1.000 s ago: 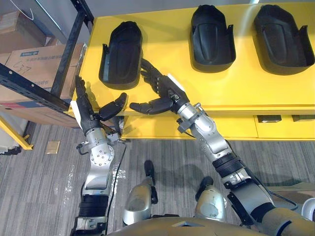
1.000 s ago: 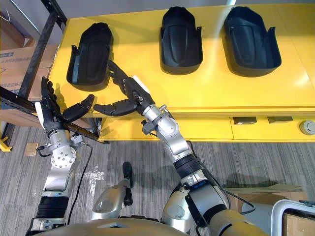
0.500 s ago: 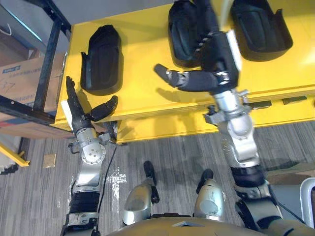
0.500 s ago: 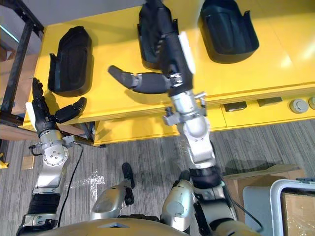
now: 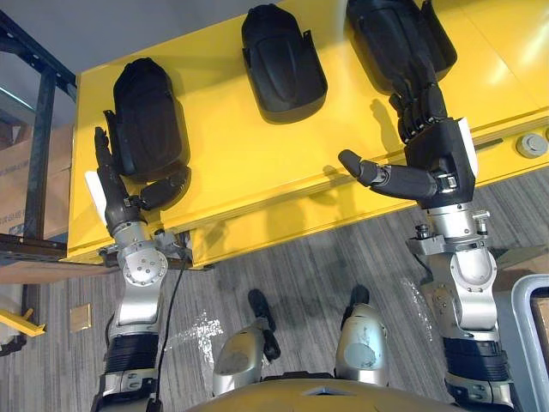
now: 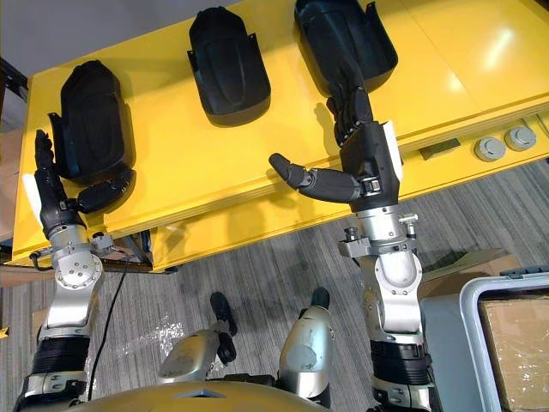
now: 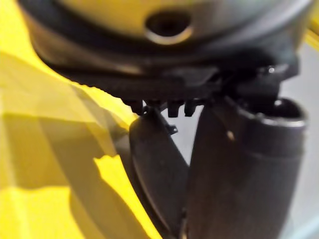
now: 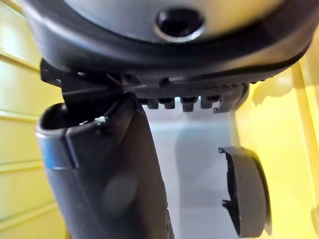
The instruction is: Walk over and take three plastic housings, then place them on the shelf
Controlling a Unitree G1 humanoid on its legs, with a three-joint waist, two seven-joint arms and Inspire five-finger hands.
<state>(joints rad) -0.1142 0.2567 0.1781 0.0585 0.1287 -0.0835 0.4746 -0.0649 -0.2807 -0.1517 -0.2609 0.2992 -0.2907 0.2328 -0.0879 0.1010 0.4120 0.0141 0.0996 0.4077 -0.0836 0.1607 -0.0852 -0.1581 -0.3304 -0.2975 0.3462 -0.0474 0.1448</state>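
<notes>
Nearest me is the grey wood-patterned floor (image 5: 326, 266), and off to my right a grey bin (image 6: 467, 335) stands on it with a cardboard box (image 6: 515, 339) inside. Above that runs the front edge of the yellow table (image 5: 232, 146), with two round knobs (image 6: 491, 148) set side by side in its front face near the right end. My left hand (image 5: 116, 202) stands at the table's near left corner, fingers straight and pointing away from me, thumb spread out to the side; it holds nothing. The thumb lies just beside the near end of the left housing (image 5: 146, 116), and I cannot tell whether it touches. My right hand (image 5: 433, 150) is raised over the near edge further right, thumb stretched toward the middle and fingers loosely bent, empty as well. Its fingertips overlap the near end of the right housing (image 5: 390, 30), though contact is not clear to me. The middle housing (image 5: 279, 60) lies between the two, apart from both hands. All three black housings rest on the tabletop. A black rack (image 5: 39, 112) stands past the table's left end.
</notes>
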